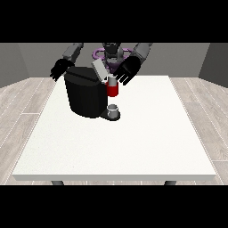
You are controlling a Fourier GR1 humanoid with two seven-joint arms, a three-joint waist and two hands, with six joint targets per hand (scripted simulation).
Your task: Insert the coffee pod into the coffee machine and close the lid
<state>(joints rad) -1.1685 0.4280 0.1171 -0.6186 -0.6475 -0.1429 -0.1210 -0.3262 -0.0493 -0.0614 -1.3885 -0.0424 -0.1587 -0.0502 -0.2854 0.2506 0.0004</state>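
Note:
A black coffee machine [86,95] stands on the white table [133,142], left of centre at the back. Its grey lid [100,69] is tilted up, open. At the machine's front a red cylinder [112,90] hangs over a small grey cup [113,111]. A pale grey piece, apparently the coffee pod [111,80], shows at the cylinder's top. The hand at the view's right [127,70] hovers just above and right of it, touching or nearly touching. The hand at the view's left [60,69] is raised beside the machine's top left corner with its fingers spread, holding nothing.
The cup rests on the machine's dark base plate [105,116]. The table stretches wide towards the camera and to the right. The robot's torso [111,53] is behind the machine.

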